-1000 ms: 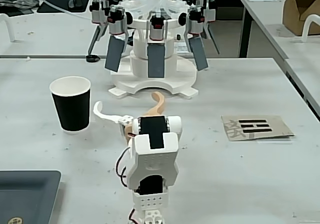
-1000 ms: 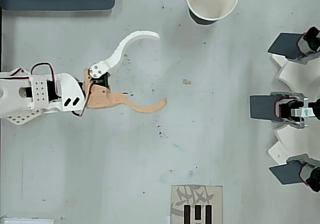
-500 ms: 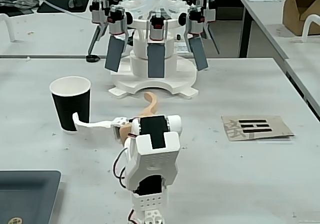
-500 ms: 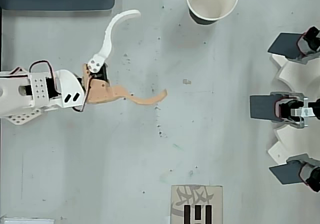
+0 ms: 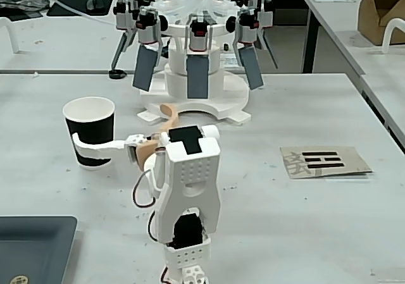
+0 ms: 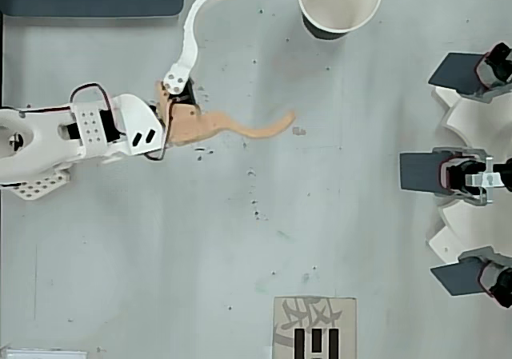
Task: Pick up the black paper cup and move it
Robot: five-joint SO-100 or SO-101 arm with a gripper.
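Bench [image 5: 304, 221]: grey-white and scuffed. The black paper cup [image 5: 90, 133] stands upright on it, mouth up, out toward one end, with the arm [image 5: 188, 189] alongside.

Pincer [image 6: 260, 63] is wide open and holds nothing. In the overhead view the white finger [image 6: 190, 39] curves out short of the cup [image 6: 339, 3] with clear bench between them, and the orange finger [image 6: 240, 127] splays away to the other side. In the fixed view the white finger crosses in front of the cup wall; I can't tell from that angle whether it touches.

Risks, as I judge them:
- The cup is not between the fingers. Closing now grabs air, or the white finger swipes the wall and tips the cup.
- The cup looks light and empty with a tapered wall, so a one-sided push would slide it rather than seat it, and a hard squeeze could crush the paper.
- The multi-armed white rig [image 5: 196, 56] sits beyond the cup, so a wide swing risks a clash.

Writing: the cardboard card [image 5: 324, 162], on the far side of the arm from the cup, carries thick black bars and a faint grey character. I can't read either. No brand visible on the cup.
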